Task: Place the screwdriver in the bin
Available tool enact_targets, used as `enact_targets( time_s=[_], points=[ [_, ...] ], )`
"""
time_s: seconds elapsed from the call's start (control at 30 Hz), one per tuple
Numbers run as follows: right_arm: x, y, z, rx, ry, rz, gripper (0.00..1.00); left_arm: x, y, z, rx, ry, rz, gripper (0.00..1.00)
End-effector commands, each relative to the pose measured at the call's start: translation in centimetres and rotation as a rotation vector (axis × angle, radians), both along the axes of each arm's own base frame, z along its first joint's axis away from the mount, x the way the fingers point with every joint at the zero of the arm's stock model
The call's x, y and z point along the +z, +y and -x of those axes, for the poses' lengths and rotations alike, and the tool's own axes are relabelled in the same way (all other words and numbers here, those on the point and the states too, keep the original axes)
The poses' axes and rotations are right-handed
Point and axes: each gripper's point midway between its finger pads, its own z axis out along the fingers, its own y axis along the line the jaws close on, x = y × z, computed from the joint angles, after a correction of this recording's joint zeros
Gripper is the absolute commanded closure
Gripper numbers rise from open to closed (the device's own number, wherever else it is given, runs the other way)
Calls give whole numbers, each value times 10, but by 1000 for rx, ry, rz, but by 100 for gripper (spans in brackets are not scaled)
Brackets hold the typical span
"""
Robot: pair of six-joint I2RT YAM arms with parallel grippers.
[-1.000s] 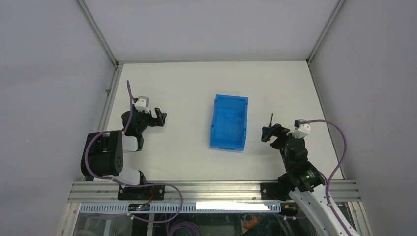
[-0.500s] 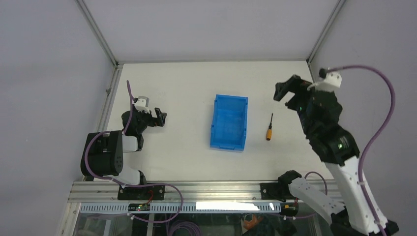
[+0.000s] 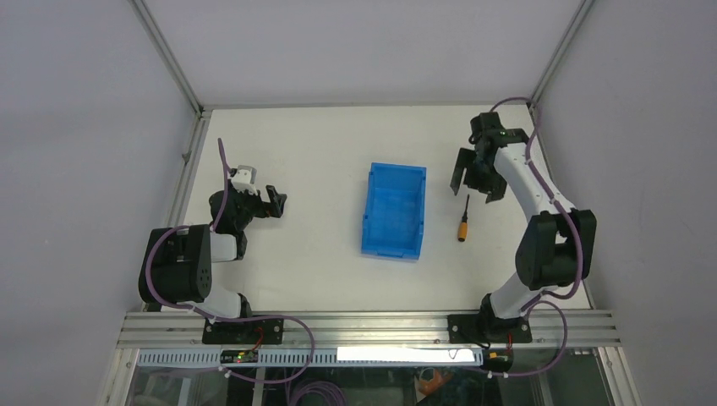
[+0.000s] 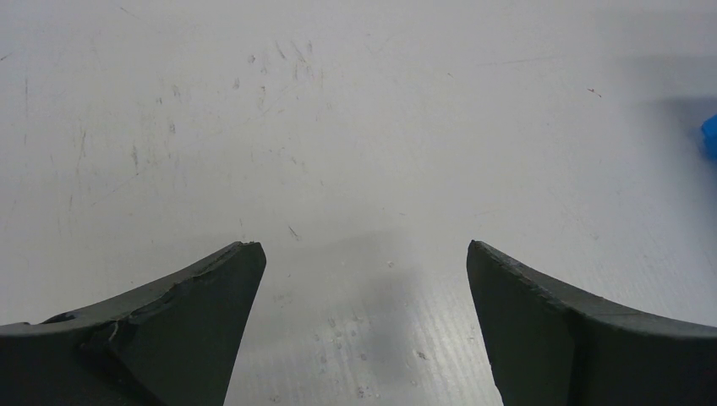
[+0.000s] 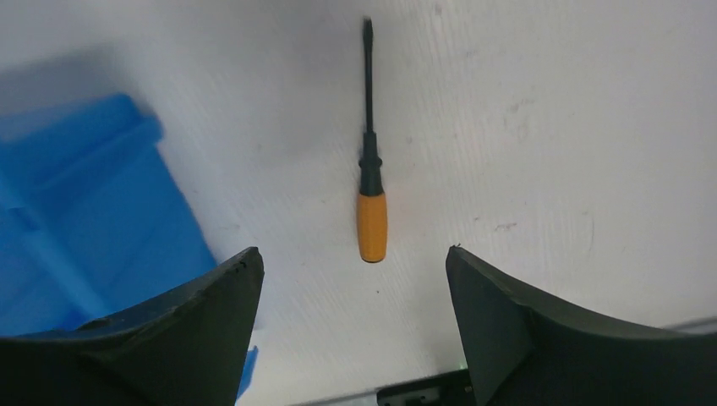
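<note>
The screwdriver, with an orange handle and a slim dark shaft, lies flat on the white table just right of the blue bin. My right gripper hovers over the shaft's far end, open, with nothing between its fingers. In the right wrist view the screwdriver lies ahead of the right gripper, its handle nearest the fingertips, and the bin is at the left. My left gripper rests open at the table's left side. The left gripper has only bare table between its fingers.
Grey enclosure walls stand round the white table. A metal rail carrying both arm bases runs along the near edge. A sliver of the bin shows at the right edge of the left wrist view.
The right arm moved from above the screwdriver's handle, swung outward, and now reaches down over the shaft's far end. The screwdriver, bin and left arm have not moved.
</note>
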Motion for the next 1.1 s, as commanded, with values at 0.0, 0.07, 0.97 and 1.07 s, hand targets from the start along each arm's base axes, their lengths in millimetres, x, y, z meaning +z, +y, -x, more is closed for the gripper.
enact_targets(
  time_s=[0.0,0.07,0.97,1.07],
  points=[
    [-55,2,20,14,131,-74,22,23,-2,-13,-4,-91,-9,1],
    [-83,1,24,9,172,-97,29,23,-1,-13,-3,-92,-9,1],
    [-15,-8,59,5,165,-75,100,23,-2,-13,-4,-91,-9,1],
    [14,-4,72,12,155,-97,100,23,-2,-13,-4,-92,-9,1]
  ],
)
